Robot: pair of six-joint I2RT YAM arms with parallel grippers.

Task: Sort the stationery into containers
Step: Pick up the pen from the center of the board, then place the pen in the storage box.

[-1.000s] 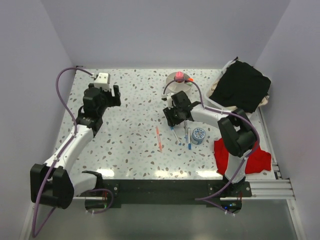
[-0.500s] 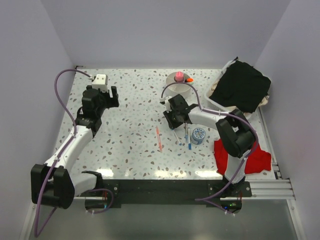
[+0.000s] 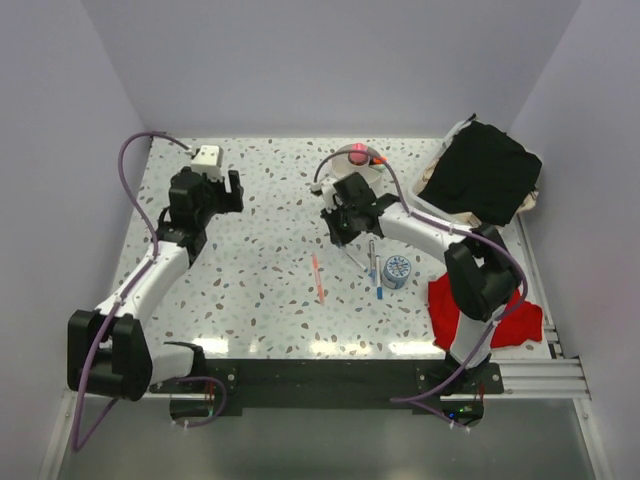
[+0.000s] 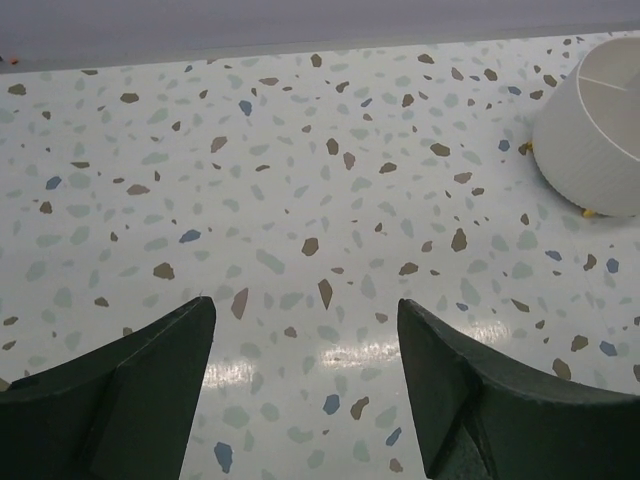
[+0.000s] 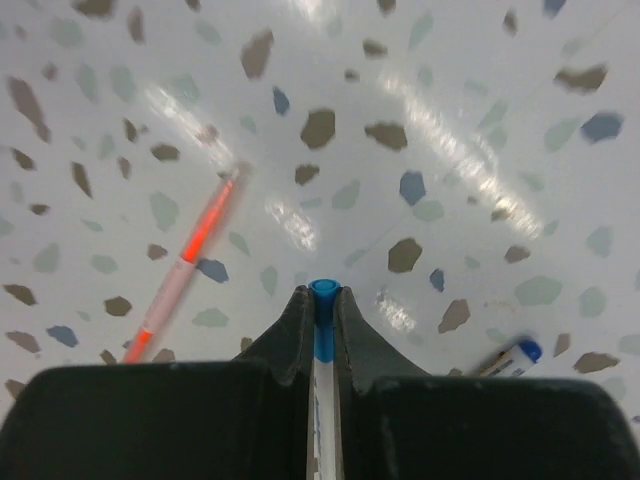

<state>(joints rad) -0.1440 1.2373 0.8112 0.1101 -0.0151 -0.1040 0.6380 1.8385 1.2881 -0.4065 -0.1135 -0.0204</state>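
Observation:
My right gripper [image 3: 340,230] is shut on a slim blue-and-white pen [image 5: 322,310] and holds it above the table, just in front of the round white bowl [image 3: 345,180]. The bowl holds a pink-capped stick [image 3: 357,152] and an orange highlighter [image 3: 377,158]. A thin pink pen [image 3: 317,277] lies on the table; it also shows in the right wrist view [image 5: 185,270]. Two more blue-and-white pens [image 3: 376,270] lie beside a round blue-patterned roll [image 3: 397,270]. My left gripper [image 4: 305,300] is open and empty at the far left, with the bowl [image 4: 600,130] off to its right.
A white slatted basket [image 3: 432,203] with black cloth [image 3: 482,172] stands at the back right. A red cloth [image 3: 505,315] lies at the front right. Another pen tip [image 5: 512,355] shows below my right gripper.
My right gripper has risen with the blue-and-white pen and moved back towards the bowl. The left arm has shifted slightly.

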